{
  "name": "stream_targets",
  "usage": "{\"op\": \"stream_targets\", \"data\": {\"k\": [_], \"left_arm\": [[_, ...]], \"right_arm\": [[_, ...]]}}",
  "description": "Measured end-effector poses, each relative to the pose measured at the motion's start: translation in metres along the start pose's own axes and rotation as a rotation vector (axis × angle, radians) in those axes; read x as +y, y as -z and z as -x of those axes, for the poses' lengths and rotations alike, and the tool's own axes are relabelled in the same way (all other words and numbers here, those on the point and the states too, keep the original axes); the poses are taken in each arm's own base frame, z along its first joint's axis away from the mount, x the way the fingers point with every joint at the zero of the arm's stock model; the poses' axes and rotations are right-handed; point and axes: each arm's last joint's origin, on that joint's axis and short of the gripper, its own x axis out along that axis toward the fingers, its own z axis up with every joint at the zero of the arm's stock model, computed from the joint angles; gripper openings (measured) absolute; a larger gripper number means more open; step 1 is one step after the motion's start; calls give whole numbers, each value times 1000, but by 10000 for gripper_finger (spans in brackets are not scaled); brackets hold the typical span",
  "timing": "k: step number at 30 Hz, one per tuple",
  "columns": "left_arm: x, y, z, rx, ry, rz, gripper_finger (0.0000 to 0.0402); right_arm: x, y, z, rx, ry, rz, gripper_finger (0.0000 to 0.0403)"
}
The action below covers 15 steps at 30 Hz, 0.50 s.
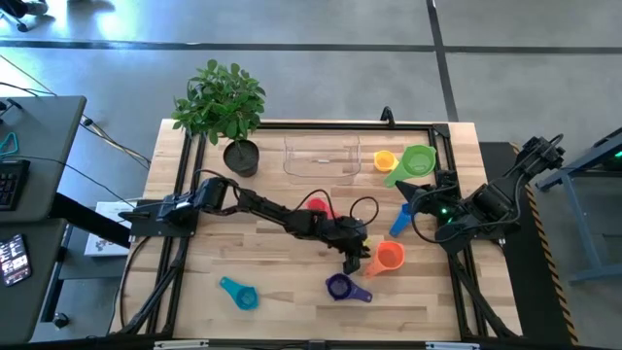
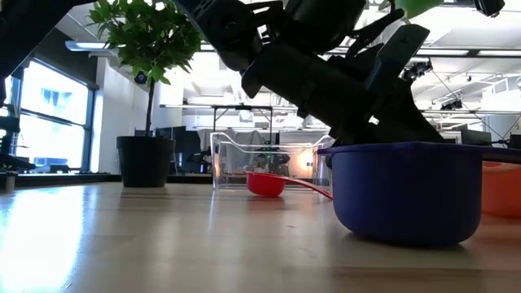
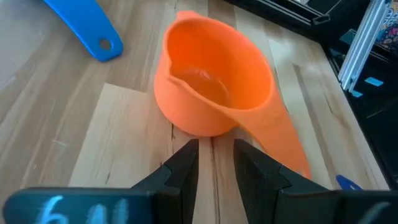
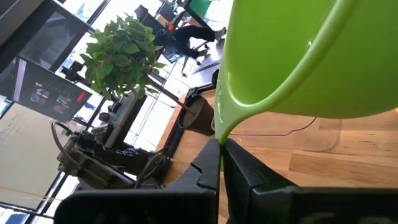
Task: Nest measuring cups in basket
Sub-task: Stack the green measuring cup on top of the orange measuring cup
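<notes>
An orange measuring cup [image 3: 214, 81] stands upright on the table, its handle [image 3: 273, 134] toward the near left. My left gripper [image 3: 216, 146] is open by a narrow gap, low over the table, with its fingertips a little to the left of that cup. At the far right my right gripper [image 1: 425, 187] is shut on a green cup [image 1: 416, 162]. Red [image 1: 316, 206], blue [image 1: 400, 220], yellow [image 1: 385, 160], purple [image 1: 340, 287] and teal [image 1: 238, 292] cups lie scattered. The clear basket [image 1: 321, 158] stands at the far edge, with no cup showing in it. My left gripper has nothing between its fingers; its fingertips [image 3: 189, 152] are clear of the orange cup's wall. My right gripper pinches a thin tapering tab [image 4: 219, 134] that runs out from the green cup's rim, between its two fingers. The cup is lifted clear of the table, tilted, with its bowl [image 4: 298, 56] beyond the fingertips.
A potted plant [image 1: 240, 156] stands left of the basket. A dark frame rail [image 1: 321, 124] runs around the table. A cable [image 1: 364, 206] loops over the middle. In the low view the purple cup [image 2: 407, 191] fills the near right, in front of my left arm.
</notes>
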Motion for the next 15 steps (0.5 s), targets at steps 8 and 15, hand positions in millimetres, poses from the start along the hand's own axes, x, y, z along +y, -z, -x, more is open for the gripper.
{"op": "stream_targets", "data": {"k": [8, 15], "left_arm": [[-19, 7, -2, -7, 16, -32, 90], [-23, 6, -2, -32, 22, -37, 90]], "right_arm": [[0, 0, 0, 0, 0, 17, 0], [0, 0, 0, 0, 0, 16, 0]]}}
